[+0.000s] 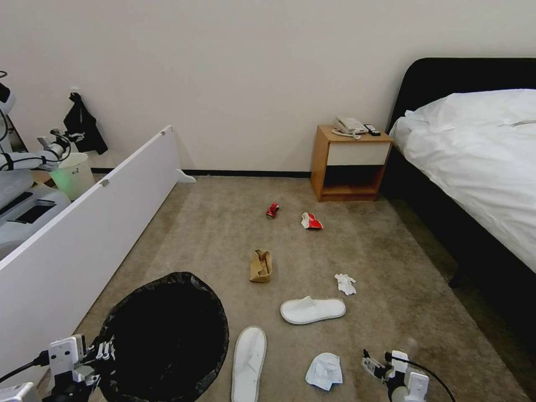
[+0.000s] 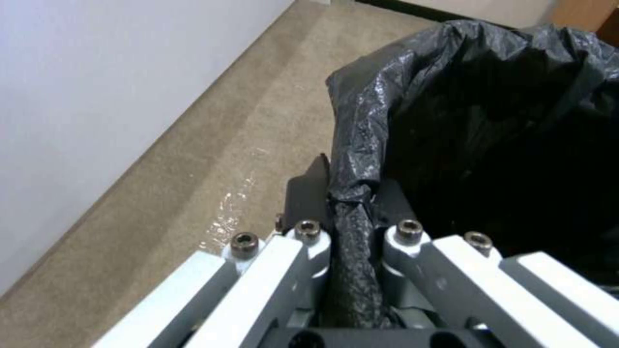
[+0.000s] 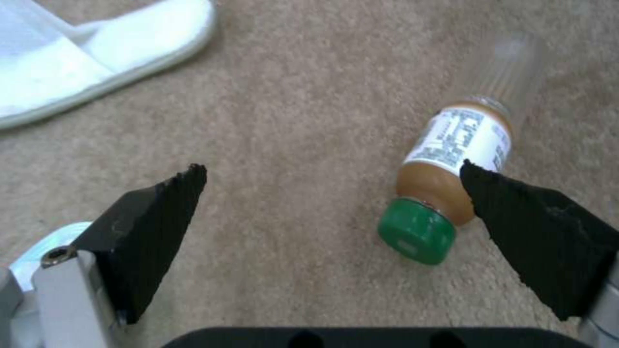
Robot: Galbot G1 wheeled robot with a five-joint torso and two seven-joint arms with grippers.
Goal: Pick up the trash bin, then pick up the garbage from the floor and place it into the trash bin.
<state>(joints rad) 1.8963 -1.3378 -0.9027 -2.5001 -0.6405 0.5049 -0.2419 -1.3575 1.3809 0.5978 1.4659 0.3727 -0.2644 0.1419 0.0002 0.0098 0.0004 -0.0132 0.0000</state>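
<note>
Clamped on the folded black bag at the rim of the trash bin point(image 1: 167, 335), the left gripper point(image 2: 351, 241) has its fingers pressed together on that crinkled edge, low at the robot's left. The right gripper point(image 3: 332, 193) hangs over the floor point(image 1: 363, 245) with its black pads spread wide apart, pinching nothing; a small green-capped bottle point(image 3: 445, 183) lies on its side between them, just beside one pad, though I cannot tell if it touches.

Going by size: a bed point(image 1: 480, 162) with white bedding and a dark headboard closes the right side of the room, and a long white panel point(image 1: 84, 234) runs at an angle along the left. Between them the beige-brown carpet stays open up to the pale back wall, where a wooden nightstand point(image 1: 352, 167) carries a telephone point(image 1: 349, 125).

The bin stands near the panel's foot, a strip of bare carpet between. Right of it lie two white slippers, one point(image 1: 248, 363) pointing away from the robot, the other point(image 1: 312, 310) crosswise. A folded pale blue-white face mask lies near the right gripper, a smaller crumpled white tissue farther out. A brown paper bag point(image 1: 261, 265) sits mid-carpet; beyond it are a red-and-white wrapper point(image 1: 311, 221) and a crushed red can point(image 1: 272, 210), well apart from the bin.

The bottle's white label bears print too small to read.
</note>
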